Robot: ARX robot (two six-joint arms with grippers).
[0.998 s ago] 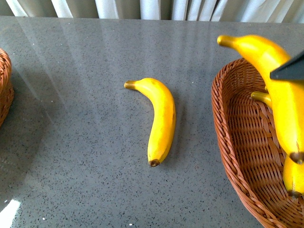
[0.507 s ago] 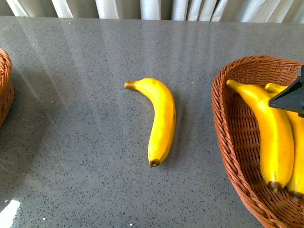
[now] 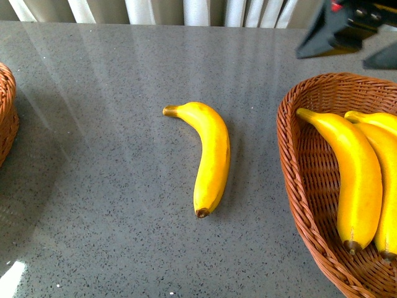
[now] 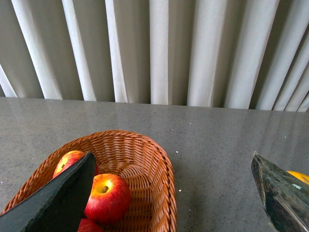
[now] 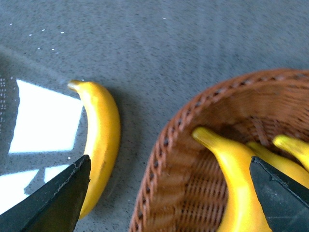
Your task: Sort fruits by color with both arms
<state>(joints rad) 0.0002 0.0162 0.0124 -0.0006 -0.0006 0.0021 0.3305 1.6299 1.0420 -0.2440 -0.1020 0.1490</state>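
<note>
now the banana (image 3: 211,158) on the table lies end-on to the robot, left of the right gripper (image 5: 169,166), which is spread wide, empty and likely nearer; the left gripper (image 4: 172,158) is wide too.

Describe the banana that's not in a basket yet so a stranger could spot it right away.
On the grey speckled table, look left of the right-hand wicker basket. One banana lies alone on the bare surface; the other bananas all sit inside that basket.

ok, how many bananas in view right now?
4: one loose banana on the table, three bananas in the basket. More may sit beyond the frame.
</note>
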